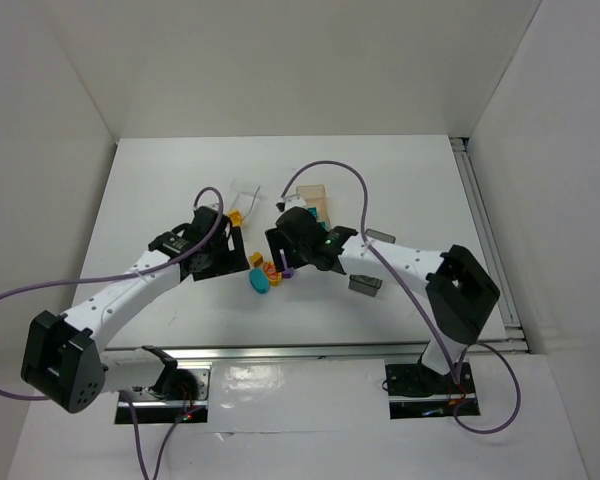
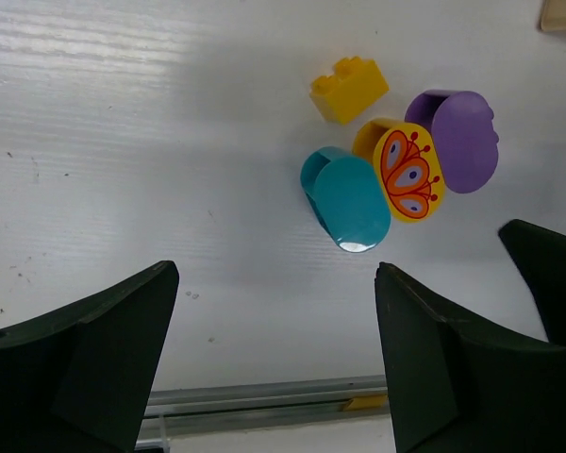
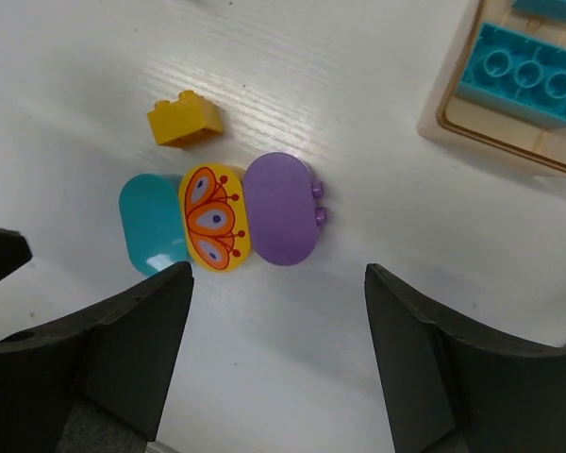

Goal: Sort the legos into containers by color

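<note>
**1. Fingers.** I read both grippers as spread wide and empty. The right gripper (image 3: 278, 354) hangs over the cluster of legos. The left gripper (image 2: 274, 368) hangs beside it, and a dark finger (image 2: 547, 274), which I take to be the right arm's, shows just outside one left finger (image 2: 453, 377).

**2. Position of parts.**
- Three rounded plastic legos lie touching in a row: a teal rounded piece (image 3: 153, 224), a yellow rounded piece with an orange butterfly print (image 3: 214, 217) and a purple rounded piece (image 3: 280, 209).
- The purple one sits ahead of the gap between the right fingers.
- The teal one sits straight ahead of one right fingertip (image 3: 160, 311).
- A small yellow studded brick (image 3: 182, 118) lies apart, beyond the row.
- The tan wood-coloured box (image 3: 434, 123), already holding teal bricks, stands outside the other right finger.

**3. Hazards.**
- If I descend as aligned, I judge that the fingertip would land on the teal piece, not beside it.
- Closing on the purple piece may drag the butterfly piece along, since the two touch.
- The arms are near enough that descending together risks a finger collision, so I would move one arm only.
</note>
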You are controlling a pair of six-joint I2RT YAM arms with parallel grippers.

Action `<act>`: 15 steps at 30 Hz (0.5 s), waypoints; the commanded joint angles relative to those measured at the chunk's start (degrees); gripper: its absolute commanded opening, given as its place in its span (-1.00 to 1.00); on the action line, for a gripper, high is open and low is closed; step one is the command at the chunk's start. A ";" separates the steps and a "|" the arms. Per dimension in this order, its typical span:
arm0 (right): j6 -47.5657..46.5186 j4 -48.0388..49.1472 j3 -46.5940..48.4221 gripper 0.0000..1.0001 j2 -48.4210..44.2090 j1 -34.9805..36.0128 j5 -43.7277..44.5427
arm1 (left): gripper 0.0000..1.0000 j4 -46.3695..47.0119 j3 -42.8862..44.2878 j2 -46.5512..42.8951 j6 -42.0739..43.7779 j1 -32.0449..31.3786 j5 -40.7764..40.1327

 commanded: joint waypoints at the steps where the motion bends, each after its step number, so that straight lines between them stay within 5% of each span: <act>1: 1.03 -0.31 5.37 0.62 5.54 0.19 -2.03 | 0.85 1.28 -0.20 -3.50 -1.86 1.40 -1.08; 15: -1.95 0.92 17.52 0.62 19.52 0.98 -2.20 | 0.85 0.66 -3.89 -10.18 -5.20 6.94 -2.32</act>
